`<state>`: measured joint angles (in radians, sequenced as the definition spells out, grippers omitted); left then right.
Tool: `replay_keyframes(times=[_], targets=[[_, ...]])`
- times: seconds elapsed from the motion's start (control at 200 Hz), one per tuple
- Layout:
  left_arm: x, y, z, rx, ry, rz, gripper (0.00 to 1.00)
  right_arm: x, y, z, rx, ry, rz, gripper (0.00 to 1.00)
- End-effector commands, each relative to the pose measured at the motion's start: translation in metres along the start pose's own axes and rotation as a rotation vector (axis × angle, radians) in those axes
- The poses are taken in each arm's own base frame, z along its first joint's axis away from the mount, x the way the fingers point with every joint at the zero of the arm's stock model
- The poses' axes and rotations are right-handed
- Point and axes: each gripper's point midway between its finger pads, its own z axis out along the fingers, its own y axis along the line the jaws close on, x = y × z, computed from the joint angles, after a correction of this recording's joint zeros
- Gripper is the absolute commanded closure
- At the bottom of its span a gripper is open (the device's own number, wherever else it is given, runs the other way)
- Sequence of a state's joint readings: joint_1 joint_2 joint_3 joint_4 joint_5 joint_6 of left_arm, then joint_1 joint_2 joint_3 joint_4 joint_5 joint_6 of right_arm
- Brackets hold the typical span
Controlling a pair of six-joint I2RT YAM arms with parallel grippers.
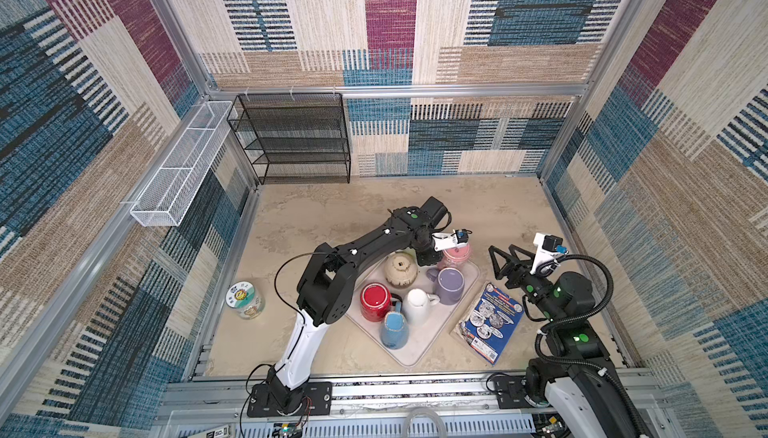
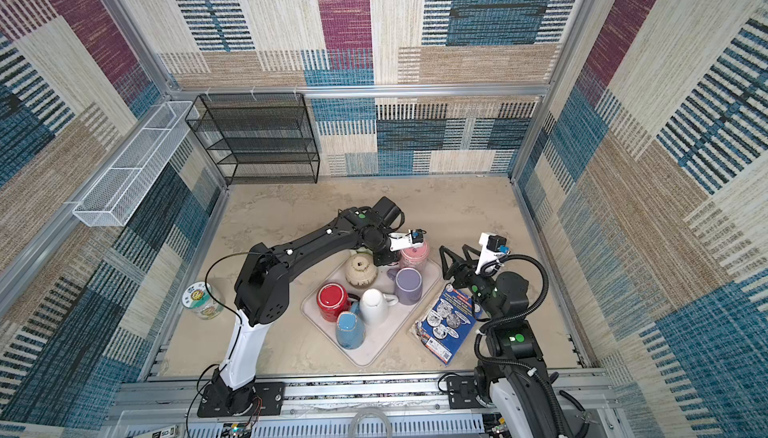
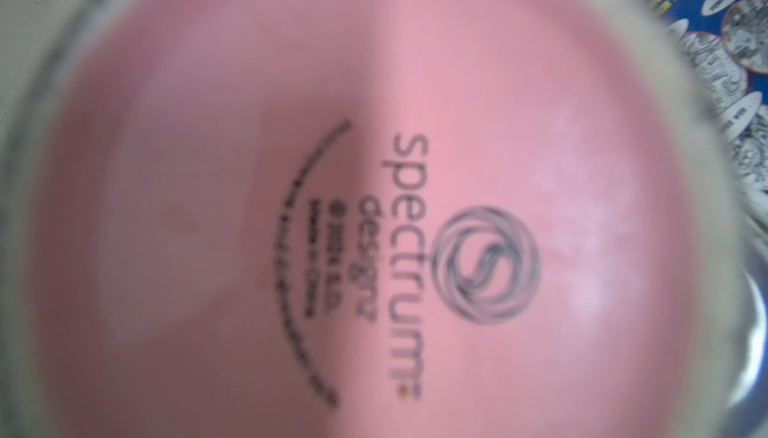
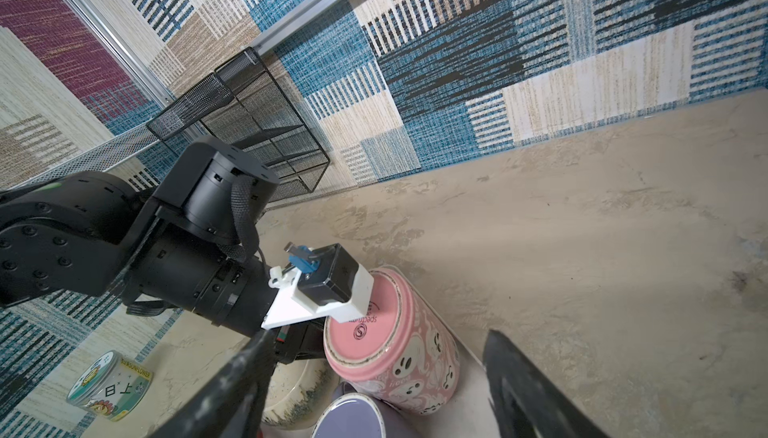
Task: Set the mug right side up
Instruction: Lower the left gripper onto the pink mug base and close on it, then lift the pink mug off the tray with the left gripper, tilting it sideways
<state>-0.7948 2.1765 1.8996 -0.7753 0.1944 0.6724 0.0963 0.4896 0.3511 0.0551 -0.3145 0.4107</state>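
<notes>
The pink mug (image 1: pixel 457 255) (image 2: pixel 415 255) with ghost faces stands upside down on the far corner of the pale tray (image 1: pixel 419 348). Its printed base (image 3: pixel 374 166) fills the left wrist view and faces up in the right wrist view (image 4: pixel 399 357). My left gripper (image 1: pixel 430 258) (image 2: pixel 385 258) (image 4: pixel 301 344) is pressed against the mug's left side, under its wrist camera. Its fingers are hidden, but they grip the mug. My right gripper (image 1: pixel 501 249) (image 2: pixel 453 249) (image 4: pixel 378 332) hangs open just right of the tray, pointing at the mug, holding nothing.
Several other mugs crowd the tray: beige (image 1: pixel 400 270), purple (image 1: pixel 451 284), red (image 1: pixel 375 301), white (image 1: pixel 417 305), blue (image 1: pixel 394 330). A blue printed packet (image 1: pixel 490 321) lies right of the tray and a lidded jar (image 1: pixel 246 299) stands left. A black mesh rack (image 1: pixel 291 137) and a white wire basket (image 1: pixel 183 166) are at the back left.
</notes>
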Motion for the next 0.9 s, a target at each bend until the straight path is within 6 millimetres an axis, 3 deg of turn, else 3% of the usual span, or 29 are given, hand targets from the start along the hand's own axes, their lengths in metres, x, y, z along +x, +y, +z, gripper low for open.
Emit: replay_keyframes(times=[0.0,0.466,0.896], targets=[[-0.018,-0.001,-0.016,0.003,-0.081,0.004,1.0,-0.006,0.003,-0.002,-0.009,-0.019,0.002,0.19],[-0.026,-0.005,-0.066,0.009,-0.179,-0.048,1.0,-0.026,0.013,-0.008,-0.019,-0.075,-0.024,0.17],[-0.035,-0.018,-0.124,0.039,-0.439,-0.211,1.0,-0.019,0.054,-0.014,-0.261,-0.048,-0.081,0.11]])
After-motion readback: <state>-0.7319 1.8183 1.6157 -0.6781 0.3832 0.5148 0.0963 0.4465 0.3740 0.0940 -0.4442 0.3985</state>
